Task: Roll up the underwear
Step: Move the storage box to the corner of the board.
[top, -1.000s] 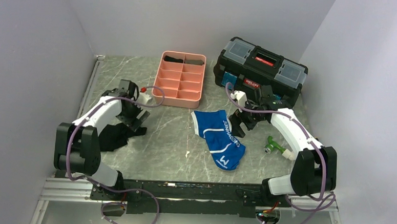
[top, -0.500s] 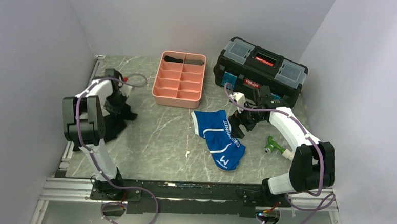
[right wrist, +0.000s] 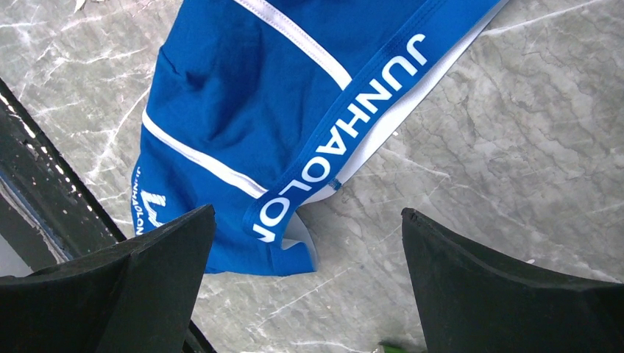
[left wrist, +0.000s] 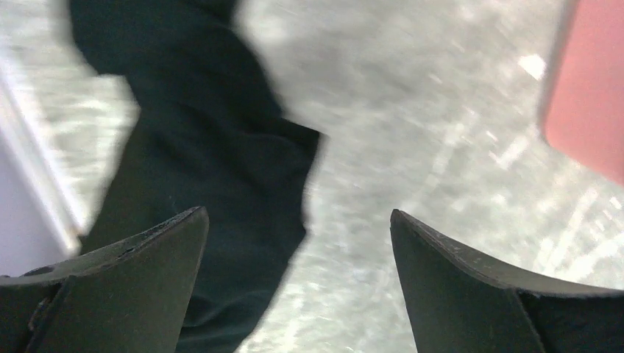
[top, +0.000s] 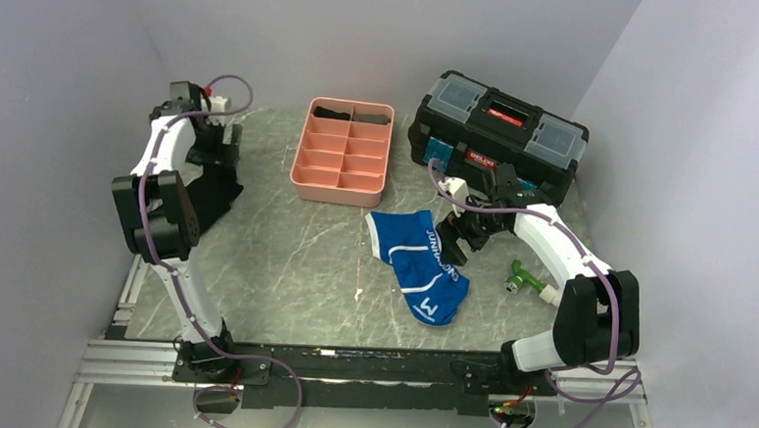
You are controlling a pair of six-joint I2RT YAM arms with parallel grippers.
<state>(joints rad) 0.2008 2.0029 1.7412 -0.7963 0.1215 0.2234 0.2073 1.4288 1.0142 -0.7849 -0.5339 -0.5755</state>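
The bright-blue underwear (top: pixel 417 263) with white lettering lies spread flat on the marble table, in front of the pink tray (top: pixel 344 151). In the right wrist view the underwear (right wrist: pixel 294 110) fills the upper left, and its waistband end lies just beyond my fingertips. My right gripper (top: pixel 461 234) is open and empty, hovering by the garment's right edge; in its own view (right wrist: pixel 309 220) the jaws stand wide apart. My left gripper (top: pixel 214 156) is far off at the back left, open (left wrist: pixel 298 220) and empty, above a black cloth (left wrist: pixel 199 169).
The black cloth (top: pixel 205 193) lies by the left wall. A black toolbox (top: pixel 498 132) stands at the back right, close behind my right arm. A green-and-white object (top: pixel 529 281) lies right of the underwear. The pink tray's corner (left wrist: pixel 589 95) shows in the blurred left wrist view.
My left arm has swung toward the back left corner, and the black cloth has shifted that way too. My right gripper has barely moved. The underwear has not moved.
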